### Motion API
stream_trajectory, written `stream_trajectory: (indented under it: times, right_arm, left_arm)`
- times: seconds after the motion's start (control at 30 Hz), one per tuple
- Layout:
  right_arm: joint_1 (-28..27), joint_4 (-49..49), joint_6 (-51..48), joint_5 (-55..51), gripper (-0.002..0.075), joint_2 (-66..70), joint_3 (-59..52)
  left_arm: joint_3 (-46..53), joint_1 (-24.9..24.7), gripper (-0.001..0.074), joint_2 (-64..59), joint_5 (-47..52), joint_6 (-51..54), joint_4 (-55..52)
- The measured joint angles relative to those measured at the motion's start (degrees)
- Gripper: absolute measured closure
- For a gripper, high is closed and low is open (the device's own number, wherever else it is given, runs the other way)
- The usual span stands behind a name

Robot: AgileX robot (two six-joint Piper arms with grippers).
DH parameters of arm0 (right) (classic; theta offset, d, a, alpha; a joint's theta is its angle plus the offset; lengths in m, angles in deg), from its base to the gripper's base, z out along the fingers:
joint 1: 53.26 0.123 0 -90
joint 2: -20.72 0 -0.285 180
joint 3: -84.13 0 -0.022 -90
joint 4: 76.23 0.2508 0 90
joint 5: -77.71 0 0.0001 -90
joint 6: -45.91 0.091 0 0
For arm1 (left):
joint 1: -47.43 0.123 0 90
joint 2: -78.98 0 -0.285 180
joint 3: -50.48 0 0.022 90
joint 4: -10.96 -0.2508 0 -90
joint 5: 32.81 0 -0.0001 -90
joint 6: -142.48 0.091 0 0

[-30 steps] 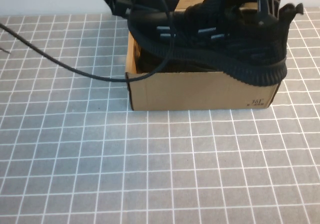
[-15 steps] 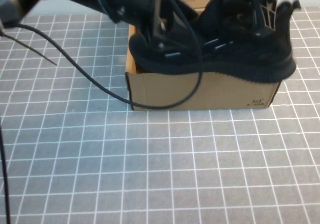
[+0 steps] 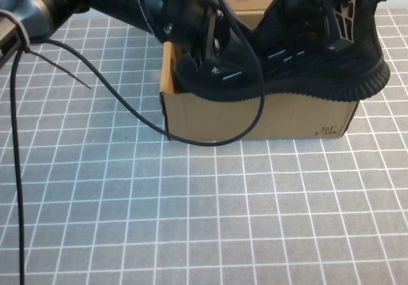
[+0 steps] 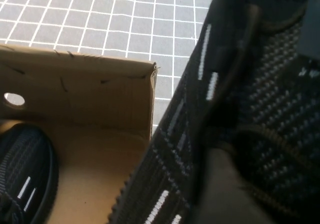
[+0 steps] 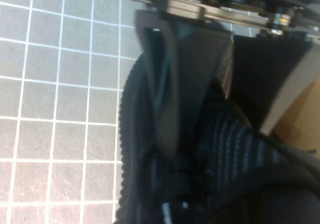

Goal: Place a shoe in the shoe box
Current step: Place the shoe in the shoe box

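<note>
Over the shoe box [image 3: 255,116], left pincer [image 3: 213,49] is closing on the shoe that right pincer [image 3: 331,23] clamps lengthwise along it.

My left end effector [image 3: 213,50] is still closing on the shoe and my right end effector [image 3: 331,27] clamps the heel of the black knit low-top sneaker with short white side dashes [image 3: 299,68]. It lies lengthwise over the open brown corrugated cardboard shoe box [image 3: 255,116], ribbed sole along the near wall, heel overhanging the right corner. The box sits far on the desk.
</note>
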Motion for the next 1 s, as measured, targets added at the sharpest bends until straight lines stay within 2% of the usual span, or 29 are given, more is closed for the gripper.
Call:
stream_trajectory:
  times: [0.1, 0.2, 0.3, 0.5, 0.57, 0.63, 0.73, 0.83, 0.9, 1.0]
  right_arm:
    - [0.0, -0.1, -0.1, 0.0, 0.0731, 0.1, -0.1]
    - [0.0, -0.1, 0.9, -0.3, 0.073, 0.1, -0.1]
    - [0.0, -0.1, 7.1, -0.3, 0.0693, 0.1, -0.1]
    - [-0.1, -2.8, 21.1, 0.0, 0.0395, -0.1, 0.5]
    - [-0.1, -5.4, 25.2, 0.2, 0.0342, -0.3, 1.5]
    - [-0.1, -9.1, 30.2, 0.5, 0.033, -0.7, 2.6]
    - [-0.1, -15.8, 36.7, 0.6, 0.0377, -2.3, 3.3]
    - [-0.1, -22.0, 43.0, 0.6, 0.0495, -4.9, 3.3]
    - [-0.1, -24.4, 47.1, 0.6, 0.0603, -6.7, 3.3]
    - [-0.1, -25.5, 51.0, 0.6, 0.07, -9.4, 2.9]
  left_arm:
    - [0.0, 0.0, 0.0564, 0.0, 0.1, 0.1, 0.1]
    - [-0.1, 0.0, 0.0666, 0.0, 0.1, 0.5, 0.4]
    - [-0.1, 0.0, 0.0694, 0.0, 0.1, 0.9, -0.4]
    - [-0.1, 0.0, 0.0702, -0.7, 0.1, 1.1, -4.1]
    - [-0.2, 0.0, 0.0702, -0.9, 0.0, 1.2, -5.0]
    - [-1.0, -0.2, 0.0704, -1.0, -0.1, 1.2, -6.4]
    - [-3.6, -0.1, 0.0705, -1.0, -0.6, 1.2, -7.7]
    - [-7.1, -0.1, 0.0705, -1.0, -3.0, 1.2, -8.4]
    - [-8.8, -0.2, 0.0705, -1.0, -4.8, 1.2, -9.0]
    - [-10.4, -0.2, 0.0705, -1.0, -7.1, 2.0, -9.8]
